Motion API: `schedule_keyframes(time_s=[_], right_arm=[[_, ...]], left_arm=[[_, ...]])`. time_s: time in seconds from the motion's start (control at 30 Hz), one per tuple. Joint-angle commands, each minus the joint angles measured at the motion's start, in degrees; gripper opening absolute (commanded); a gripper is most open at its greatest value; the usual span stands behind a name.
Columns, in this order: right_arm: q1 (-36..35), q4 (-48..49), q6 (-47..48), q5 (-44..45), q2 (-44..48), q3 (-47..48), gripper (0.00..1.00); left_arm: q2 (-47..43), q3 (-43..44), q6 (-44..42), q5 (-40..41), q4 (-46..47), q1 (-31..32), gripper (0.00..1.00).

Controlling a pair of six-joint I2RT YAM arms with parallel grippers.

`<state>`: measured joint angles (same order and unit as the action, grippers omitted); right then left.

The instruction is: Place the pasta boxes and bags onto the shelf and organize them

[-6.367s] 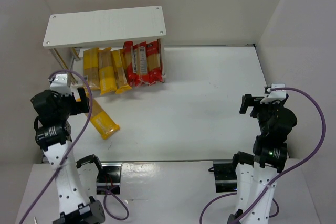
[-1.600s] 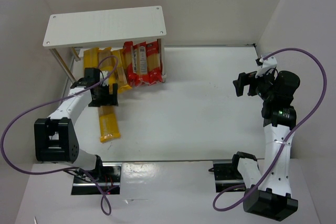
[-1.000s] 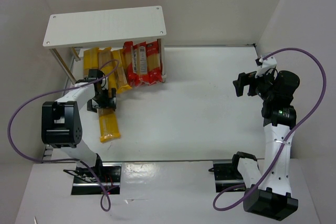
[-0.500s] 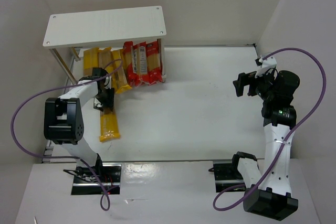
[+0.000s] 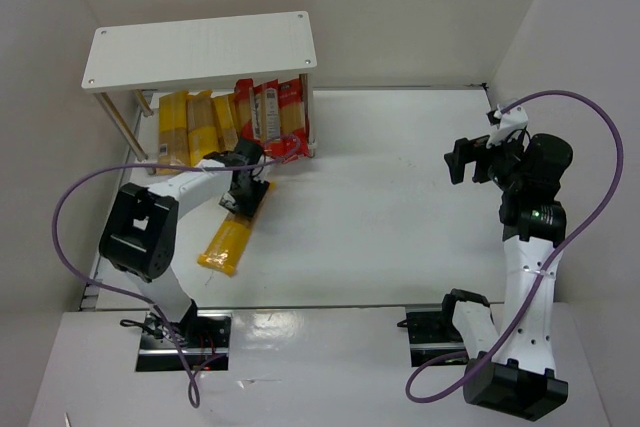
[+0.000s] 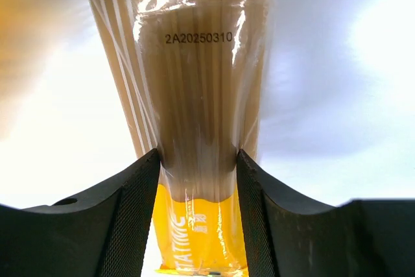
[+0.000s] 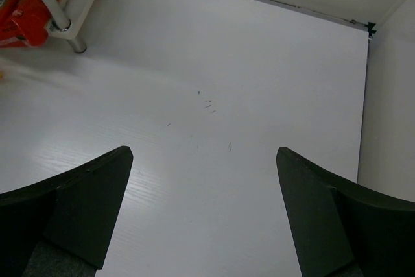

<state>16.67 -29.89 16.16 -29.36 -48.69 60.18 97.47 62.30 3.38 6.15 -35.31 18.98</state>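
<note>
1. One pack out, the rest home: a row of yellow and red spaghetti packs (image 5: 232, 123) lies side by side beneath the white top board of the shelf (image 5: 200, 51), at 11 o'clock on the table (image 5: 400, 207). Their near ends poke out toward 6 o'clock.
2. Whether that row rests on a lower tier or on the table itself cannot be told from above.
3. The last loose pack (image 5: 229, 240), yellow, lies slantwise on the table just at 6 o'clock of the shelf. Its upper end points to 1 o'clock and its lower end to 7 o'clock.
4. The left arm (image 5: 192, 180) reaches across to that upper end, and the left jaws are clenched on the pack, pinching it from both sides in the wrist view.
5. Up close the pack is a soft film bag: clear above the grip, showing straight tan strands and a stamped code, with printed yellow below.
6. By the look of it the job is nearly finished. This pack has yet to be swung in line and slid in beside the others.
7. The right arm (image 5: 527, 247) stands at 3 o'clock, well apart from the shelf. The right jaws are spread wide over bare table, grasping nothing.
</note>
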Motion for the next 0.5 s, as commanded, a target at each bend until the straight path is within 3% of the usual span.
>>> schedule_keyframes(time_s=[0.0,0.47], right_arm=[[0.38,-0.35,0.45,-0.43,0.61,2.83,1.0],[-0.14,-3.33,2.12,0.62,1.66,3.89,1.0]], left_arm=[[2.46,1.07,-1.27,-1.24,-1.96,5.17,0.56],[7.38,7.12,-6.18,1.05,0.24,27.06,0.53]])
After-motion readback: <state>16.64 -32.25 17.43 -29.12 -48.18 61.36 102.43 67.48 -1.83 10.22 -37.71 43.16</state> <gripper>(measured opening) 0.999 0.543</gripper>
